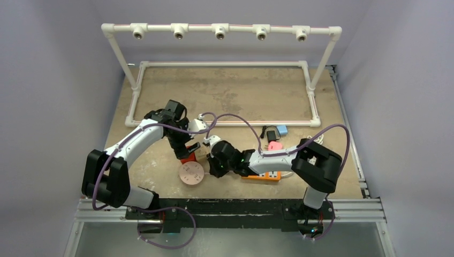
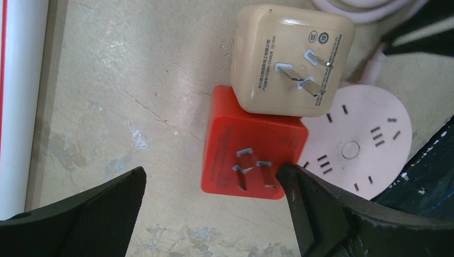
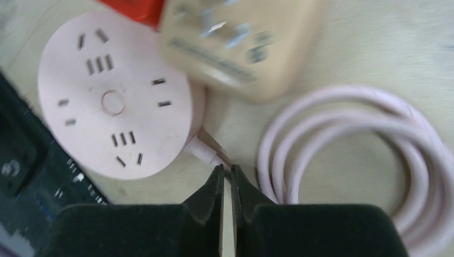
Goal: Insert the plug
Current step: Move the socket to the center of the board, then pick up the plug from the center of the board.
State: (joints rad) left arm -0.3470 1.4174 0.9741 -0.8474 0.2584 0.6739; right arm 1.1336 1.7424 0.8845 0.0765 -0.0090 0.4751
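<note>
**Left claw straddles the orange plug; right claw pinched shut by the socket cord**

The left claw stands spread as wide as it goes and holds nothing. Directly below it lies the orange plug, a squat, nearly square block resting on its back on the surface, with its prongs pointing up at the wrist camera. One finger sits well clear of the block's left side. The other is at its lower right corner, either touching it or just short of touching.

A beige plug, also prongs-up, presses against the orange block's far edge. The round pink socket lies just beside the block on the right, its slotted face turned upward.

The right claw is closed to a thin slit. Its tips sit at the stub where the cord leaves the socket. Whether they pinch that cord cannot be told, and nothing else is between them.

Judging by the layout, the left arm is the one placed to take the plug. The block has almost no long axis, so any pair of opposite sides would do, but the beige plug blocks one of them. The prongs face away from the socket's face, so the block would likely need turning over before it goes in.
</note>
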